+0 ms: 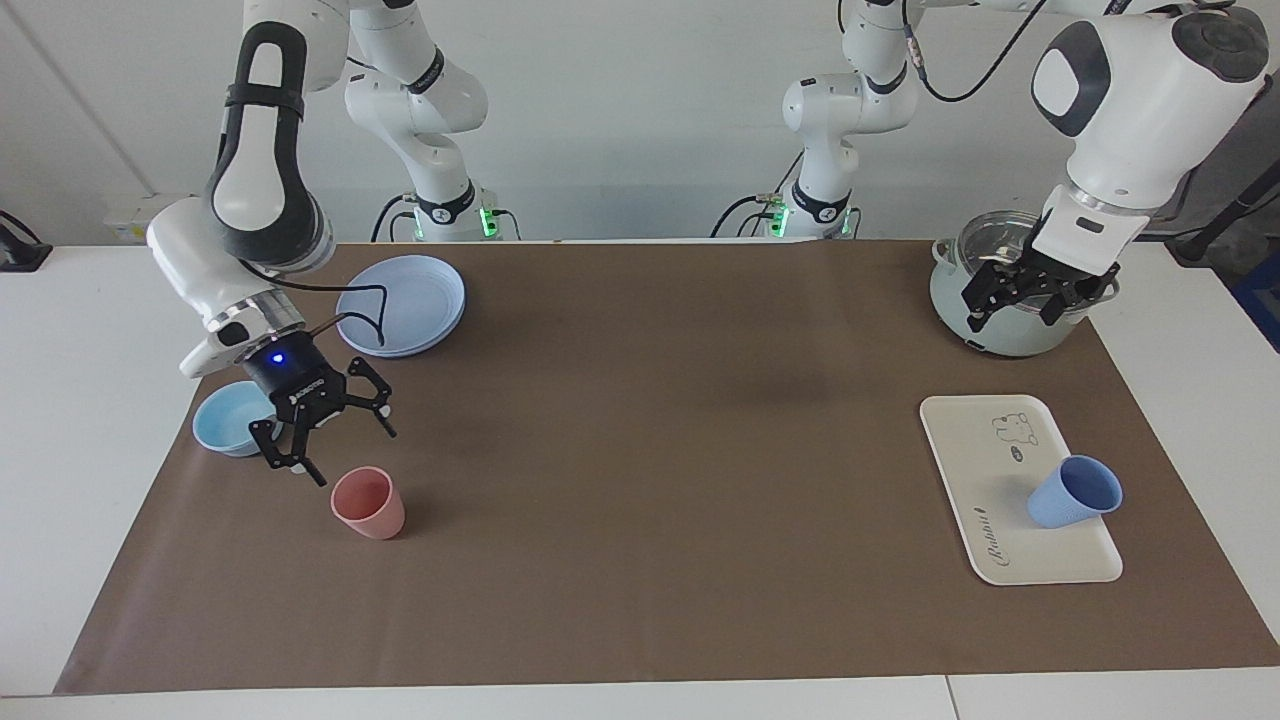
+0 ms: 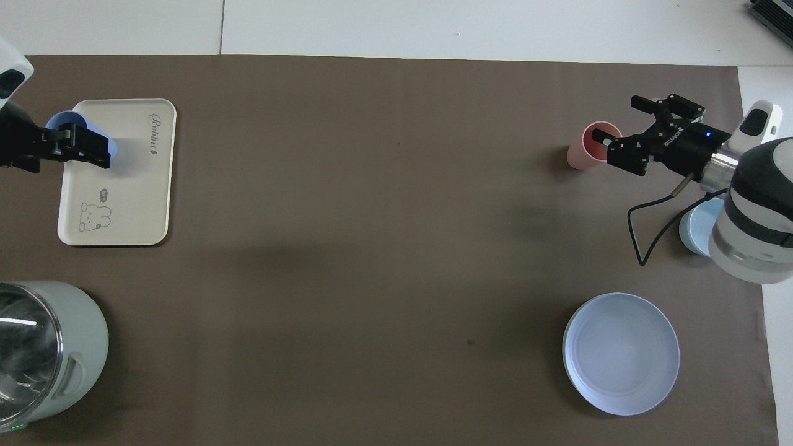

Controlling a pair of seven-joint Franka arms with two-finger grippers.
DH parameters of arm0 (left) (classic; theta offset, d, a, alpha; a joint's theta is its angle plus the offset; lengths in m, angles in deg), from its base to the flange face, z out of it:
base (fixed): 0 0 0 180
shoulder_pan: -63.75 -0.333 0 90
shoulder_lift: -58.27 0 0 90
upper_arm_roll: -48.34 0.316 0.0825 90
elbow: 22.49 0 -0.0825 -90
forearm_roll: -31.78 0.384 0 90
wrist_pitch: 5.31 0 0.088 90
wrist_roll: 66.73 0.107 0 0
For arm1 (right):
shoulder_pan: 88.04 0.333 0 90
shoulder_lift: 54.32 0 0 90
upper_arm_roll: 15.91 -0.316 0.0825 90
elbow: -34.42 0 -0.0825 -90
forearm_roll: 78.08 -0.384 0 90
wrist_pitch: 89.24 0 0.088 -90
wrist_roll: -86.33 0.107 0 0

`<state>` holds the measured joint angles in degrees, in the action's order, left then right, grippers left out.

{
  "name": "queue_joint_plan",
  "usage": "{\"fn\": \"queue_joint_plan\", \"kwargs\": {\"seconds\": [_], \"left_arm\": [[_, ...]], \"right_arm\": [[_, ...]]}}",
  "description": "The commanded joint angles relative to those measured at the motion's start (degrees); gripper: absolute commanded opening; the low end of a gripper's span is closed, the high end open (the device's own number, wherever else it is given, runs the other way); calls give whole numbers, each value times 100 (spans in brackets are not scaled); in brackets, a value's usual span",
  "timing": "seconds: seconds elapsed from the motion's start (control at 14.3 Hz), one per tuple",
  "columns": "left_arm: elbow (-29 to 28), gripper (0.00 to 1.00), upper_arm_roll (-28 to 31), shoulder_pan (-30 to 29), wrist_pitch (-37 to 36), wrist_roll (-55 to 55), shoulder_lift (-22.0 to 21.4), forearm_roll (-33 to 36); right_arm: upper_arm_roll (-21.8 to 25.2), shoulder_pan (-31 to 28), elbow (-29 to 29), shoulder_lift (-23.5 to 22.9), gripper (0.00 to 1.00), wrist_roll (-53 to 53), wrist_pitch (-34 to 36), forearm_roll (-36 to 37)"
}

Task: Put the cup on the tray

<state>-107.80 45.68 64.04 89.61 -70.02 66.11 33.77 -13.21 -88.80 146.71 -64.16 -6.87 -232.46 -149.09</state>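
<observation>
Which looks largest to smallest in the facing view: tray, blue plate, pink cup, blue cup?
1. tray
2. blue plate
3. pink cup and blue cup: these look alike, so no ranking between them.

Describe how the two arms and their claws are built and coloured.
Both arms are glossy white rounded segments with black joint bands and dark oval panels. A black cable runs along each. The right claw is black linkage fingers on a black body with a blue light and white lettering, a thin black cable looping from its wrist. The left claw is a like black linkage.
</observation>
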Motion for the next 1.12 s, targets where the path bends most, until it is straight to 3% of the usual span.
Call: {"fn": "queue_joint_plan", "kwargs": {"seconds": [0.0,0.35,0.63,0.91,1.05], "left_arm": [[-320,100,11,-20,124,-6,-257,64],[-898,100,72,120,88,3,-617,56],[-1251,100,503,639,-52,29,-916,56],[-1032,100,512,578,-131,38,-995,56],[-1005,100,477,569,-324,38,-1039,56]], "right_arm": [[-16,-20,-75,184,100,1062,-31,1031],[-33,155,-137,658,100,3576,153,3658],[-51,164,-189,1115,100,5518,942,5620],[-95,164,-724,1213,100,6778,2128,6834],[-95,164,-927,1213,100,7226,2638,6994]]}}
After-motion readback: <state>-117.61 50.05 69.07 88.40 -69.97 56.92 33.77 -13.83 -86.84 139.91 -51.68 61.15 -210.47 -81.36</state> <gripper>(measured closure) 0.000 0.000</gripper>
